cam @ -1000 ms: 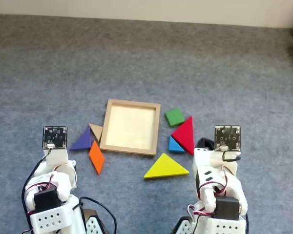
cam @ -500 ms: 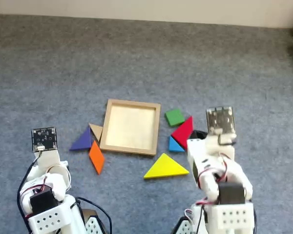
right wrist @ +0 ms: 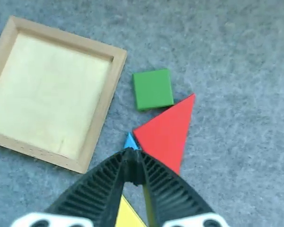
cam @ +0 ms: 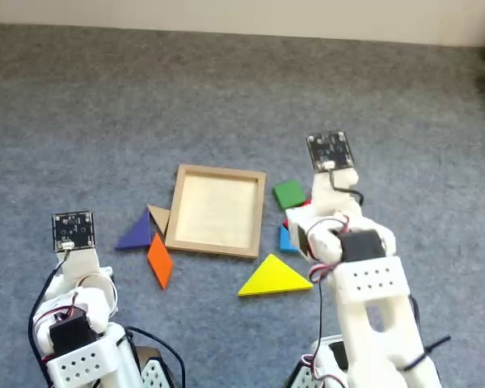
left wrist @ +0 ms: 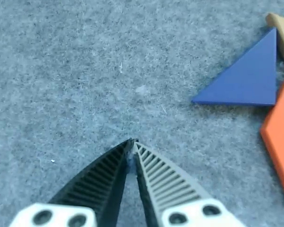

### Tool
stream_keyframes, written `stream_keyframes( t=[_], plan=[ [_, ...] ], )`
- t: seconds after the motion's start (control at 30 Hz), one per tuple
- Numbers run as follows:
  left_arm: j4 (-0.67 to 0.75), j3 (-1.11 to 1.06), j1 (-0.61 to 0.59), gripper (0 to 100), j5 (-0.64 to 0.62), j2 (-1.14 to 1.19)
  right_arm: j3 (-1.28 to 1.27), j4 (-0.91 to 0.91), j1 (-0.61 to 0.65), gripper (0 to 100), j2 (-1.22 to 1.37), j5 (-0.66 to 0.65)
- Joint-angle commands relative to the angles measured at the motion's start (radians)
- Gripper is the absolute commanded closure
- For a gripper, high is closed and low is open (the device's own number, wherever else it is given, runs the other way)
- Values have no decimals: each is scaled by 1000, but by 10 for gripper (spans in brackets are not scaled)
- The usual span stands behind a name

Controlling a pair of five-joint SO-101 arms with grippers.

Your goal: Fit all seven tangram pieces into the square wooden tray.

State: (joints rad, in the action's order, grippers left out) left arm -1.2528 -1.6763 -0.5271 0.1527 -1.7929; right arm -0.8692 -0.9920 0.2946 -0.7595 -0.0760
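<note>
Wooden tray (cam: 222, 170): lies flat on the grey carpet (cam: 226, 97), between the two groups of pieces; all seven pieces lie outside it.
Right of tray: green square (cam: 289, 194), red triangle (right wrist: 168, 130), light-blue triangle (cam: 287, 239), yellow triangle (cam: 275, 276).
Green square: just beside the tray's right rim (right wrist: 104, 106), with one corner close to the red triangle's tip.
Light-blue triangle: tucked against the red triangle's edge on the tray side, mostly hidden behind the right arm's fingertips in the wrist view.
Yellow triangle: nearest the arm bases, off the tray's lower right corner.
Left of tray: dark-blue triangle (left wrist: 248, 78), tan piece (cam: 159, 217), orange parallelogram (cam: 159, 259), clustered just beside each other; the tan piece sits against the tray's left rim.
Right gripper (right wrist: 131, 150): fingers pressed together, holding nothing, tips over the light-blue/red seam.
Left gripper (left wrist: 131, 142): fingers pressed together, holding nothing, over bare carpet, near the dark-blue triangle but apart from it.
</note>
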Motion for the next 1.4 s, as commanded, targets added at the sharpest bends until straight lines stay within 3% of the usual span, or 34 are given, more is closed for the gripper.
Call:
stream_keyframes(
  t=[0.0,0.17,0.4,0.63,1.03,1.23,1.37],
  plan=[
    [-3,-19,-12,993,-9,-31,113,18,30,988,73,20],
    [-3,-19,-12,993,-9,-31,185,18,31,961,203,41],
    [-3,-19,-12,993,-9,-31,202,18,31,793,340,110],
    [-3,-19,-12,993,-9,-31,202,27,31,700,444,117],
    [-3,-19,-12,993,-9,-31,205,163,35,689,547,118],
    [-3,-19,-15,993,-9,-31,203,166,93,689,549,120],
    [-3,-19,-15,993,-9,-31,203,168,94,683,550,176]
  ],
)
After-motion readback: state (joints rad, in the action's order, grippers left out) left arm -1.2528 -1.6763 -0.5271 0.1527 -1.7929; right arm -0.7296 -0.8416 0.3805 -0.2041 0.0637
